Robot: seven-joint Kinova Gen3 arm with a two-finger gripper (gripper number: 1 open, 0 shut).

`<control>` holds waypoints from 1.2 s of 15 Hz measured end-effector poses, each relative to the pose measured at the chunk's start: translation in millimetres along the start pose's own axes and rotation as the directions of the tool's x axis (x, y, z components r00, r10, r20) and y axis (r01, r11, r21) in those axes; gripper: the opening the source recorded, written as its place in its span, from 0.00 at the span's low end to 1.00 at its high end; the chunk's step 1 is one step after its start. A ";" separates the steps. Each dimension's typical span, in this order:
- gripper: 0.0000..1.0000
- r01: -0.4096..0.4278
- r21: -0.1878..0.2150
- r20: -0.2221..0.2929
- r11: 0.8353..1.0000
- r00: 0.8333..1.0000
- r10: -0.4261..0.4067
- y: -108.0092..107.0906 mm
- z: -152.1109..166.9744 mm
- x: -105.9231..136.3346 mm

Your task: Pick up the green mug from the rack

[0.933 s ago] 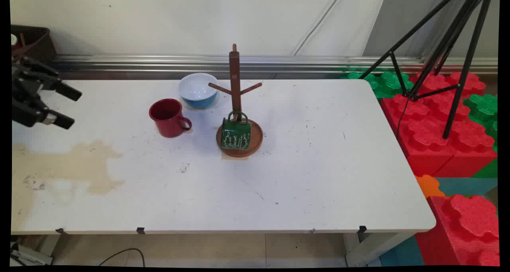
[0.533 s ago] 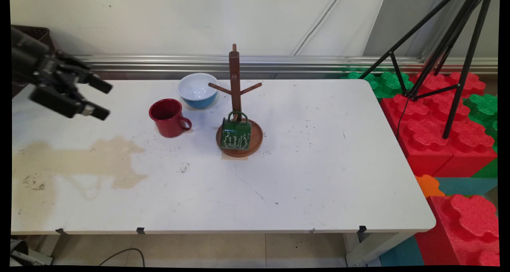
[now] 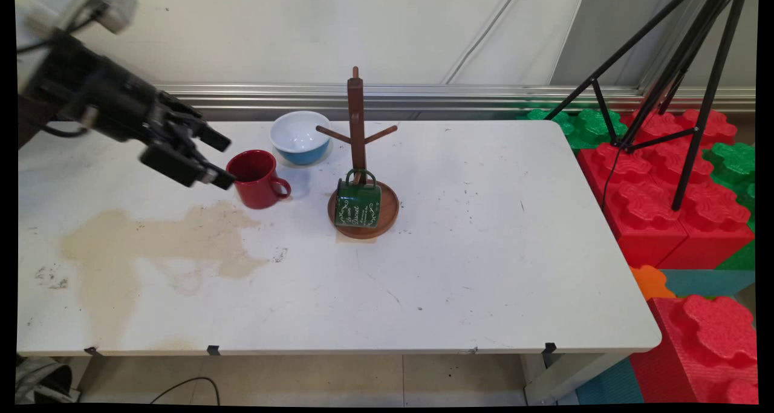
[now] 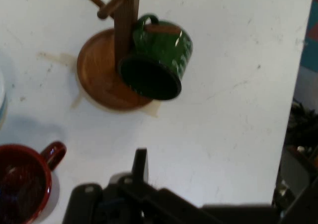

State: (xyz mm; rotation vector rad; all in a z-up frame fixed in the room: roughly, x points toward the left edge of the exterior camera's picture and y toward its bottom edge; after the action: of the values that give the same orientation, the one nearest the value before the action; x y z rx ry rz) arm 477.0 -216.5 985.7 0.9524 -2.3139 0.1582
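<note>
My black gripper (image 3: 223,161) hangs open and empty just left of a red mug (image 3: 257,178), its lower fingertip close to the mug's rim. The mug stands upright with its handle pointing right. Right of it is a wooden mug tree (image 3: 357,123) on a round base, with a green mug (image 3: 358,203) hanging from a low peg. A white-and-blue bowl (image 3: 300,136) sits behind the red mug. In the hand view the red mug (image 4: 22,184) is at the bottom left, the green mug (image 4: 159,55) and the tree's base (image 4: 99,75) lie ahead, and one finger (image 4: 141,165) shows.
My arm's tan shadow (image 3: 157,237) spreads over the table's left part. A black tripod (image 3: 683,74) stands over red and green foam blocks (image 3: 665,183) beyond the table's right edge. A metal rail (image 3: 453,95) runs along the wall behind.
The gripper has swept from the table's far left edge rightward to the red mug, staying open. The mugs, bowl and tree have not moved.
</note>
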 end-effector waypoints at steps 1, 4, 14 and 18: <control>1.00 0.003 -0.001 0.007 1.000 1.000 -0.003 -2.0 10.8 1.0; 1.00 0.004 -0.011 0.028 1.000 1.000 -0.003 -7.4 42.2 -0.1; 1.00 0.032 -0.007 -0.037 0.999 0.999 -0.032 -18.8 123.2 -3.9; 1.00 0.047 -0.009 -0.079 0.999 0.996 -0.048 -19.0 154.7 -3.0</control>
State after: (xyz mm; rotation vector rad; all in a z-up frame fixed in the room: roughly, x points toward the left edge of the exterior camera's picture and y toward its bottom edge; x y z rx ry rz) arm 413.4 -279.7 858.2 0.9794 -2.2165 0.1646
